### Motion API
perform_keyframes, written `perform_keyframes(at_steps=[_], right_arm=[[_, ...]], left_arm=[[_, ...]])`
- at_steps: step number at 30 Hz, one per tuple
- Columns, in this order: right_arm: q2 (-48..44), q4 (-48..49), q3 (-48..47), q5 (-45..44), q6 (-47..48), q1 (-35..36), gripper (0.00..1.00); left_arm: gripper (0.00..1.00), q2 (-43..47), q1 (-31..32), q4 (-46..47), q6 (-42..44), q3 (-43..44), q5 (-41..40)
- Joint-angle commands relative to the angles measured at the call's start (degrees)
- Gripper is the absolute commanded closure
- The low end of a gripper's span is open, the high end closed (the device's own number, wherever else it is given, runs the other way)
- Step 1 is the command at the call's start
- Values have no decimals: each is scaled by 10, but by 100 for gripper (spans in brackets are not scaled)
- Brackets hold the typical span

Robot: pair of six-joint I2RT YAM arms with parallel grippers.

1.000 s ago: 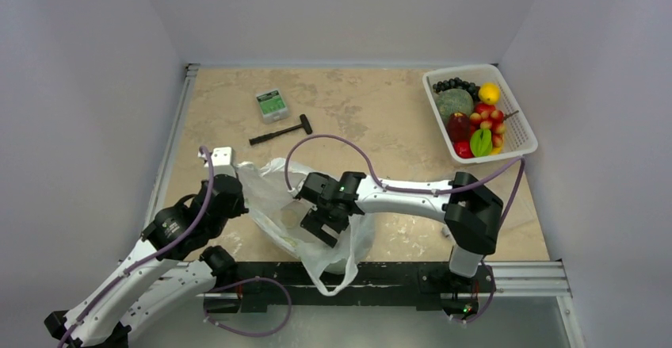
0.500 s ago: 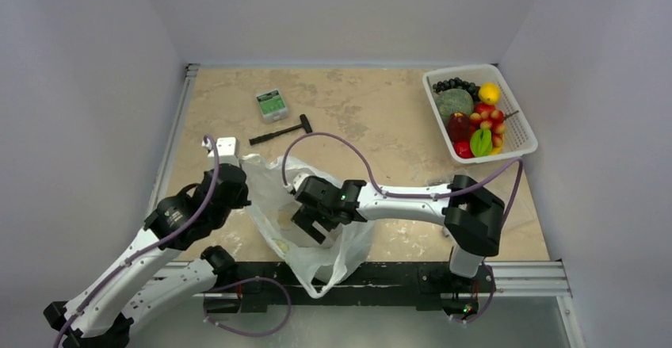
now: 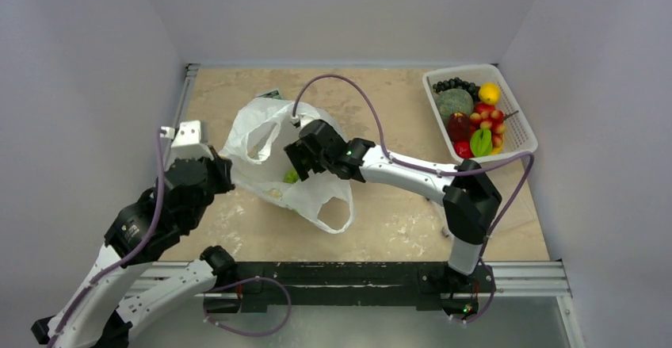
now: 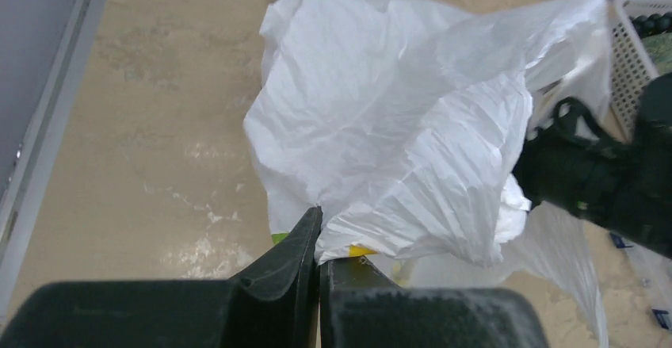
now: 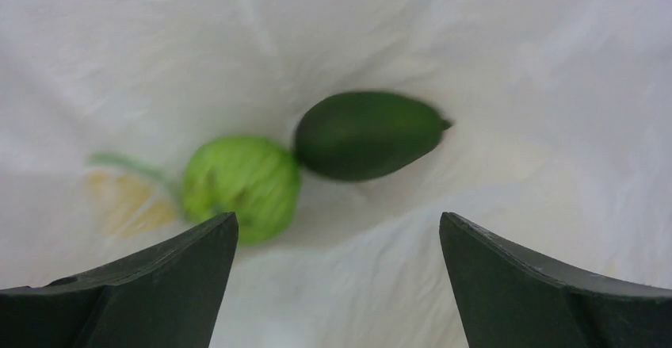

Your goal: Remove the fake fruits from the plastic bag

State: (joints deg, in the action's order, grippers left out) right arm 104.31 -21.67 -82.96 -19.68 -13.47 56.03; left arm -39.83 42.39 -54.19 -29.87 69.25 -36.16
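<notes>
White, crinkly and half see-through, the plastic bag [image 3: 257,174] is bunched up between the two arms, over the left middle of the beige counter [image 3: 396,118]. One loop handle trails toward the near edge. Whether the bag's bottom rests on the counter I cannot tell.

The left jaws are pressed together on a fold at the bag's near-left edge. In the left wrist view the film billows up and away from that pinch.

The right jaws stand wide apart with nothing between them, pushed into the bag's mouth from the right. Past them the right wrist view looks onto the bag's inner wall, where two fake fruits lie touching. A round light-green fruit [image 5: 242,181] is on the left and a dark green oval fruit [image 5: 364,134] is just right of it.

At the counter's far right corner a white basket [image 3: 517,130] holds a heap of other fruits [image 3: 475,118], well apart from the bag.
</notes>
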Motion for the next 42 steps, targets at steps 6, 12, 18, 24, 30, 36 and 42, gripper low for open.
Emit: perform_keyframes(at_steps=[6,12,18,24,30,36,42], right_arm=[[-75,148,199,89,-21,32,1],[-67,163,231,77,-9,38,7],[-110,173,240,61,-2,40,13],[-154,220,217,113,-24,40,23],[-109,285,188,100,-59,42,33],[-41,311,156,50,-18,42,29],[8,296,142,-1,36,42,20]], left_arm=[[100,61,-4,-15,-119,-224,90],[100,27,-3,-11,-105,-211,106],[100,15,-4,-15,-74,-181,87],[100,17,-4,-12,-21,-156,92],[100,9,-4,5,8,-159,86],[100,25,-4,41,24,-197,86],[100,26,-4,39,29,-209,62]])
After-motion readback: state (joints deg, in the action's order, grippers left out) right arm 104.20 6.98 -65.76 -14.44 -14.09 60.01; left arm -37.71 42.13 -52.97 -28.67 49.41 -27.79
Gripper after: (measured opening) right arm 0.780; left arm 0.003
